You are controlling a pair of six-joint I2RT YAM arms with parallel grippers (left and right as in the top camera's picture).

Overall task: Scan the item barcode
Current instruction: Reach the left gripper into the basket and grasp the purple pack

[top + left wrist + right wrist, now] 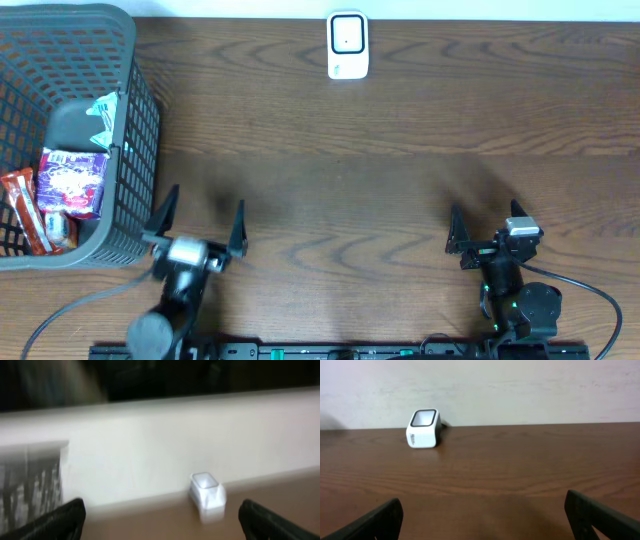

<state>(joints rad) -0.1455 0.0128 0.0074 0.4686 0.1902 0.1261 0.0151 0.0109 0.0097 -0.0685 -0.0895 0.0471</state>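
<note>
Left gripper (205,205), spread empty, sits just beside the basket (140,120) holding the snacks (72,183) at the left edge; right gripper (485,222), also spread, lies well apart.

Upright white scanner (348,45); snack packets (72,183) in grey basket (141,150)

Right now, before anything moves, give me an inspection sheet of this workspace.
Surface: dark wood table.
Job's things: white scanner at the far edge; purple packet and red packet inside the grey basket on the left.
Clutter: nothing seen.
Grippers: left pincer and right pincer both open, holding nothing, near the front edge.
Cables: black cable trailing from each arm.
Surroundings: pale wall behind the table.
</note>
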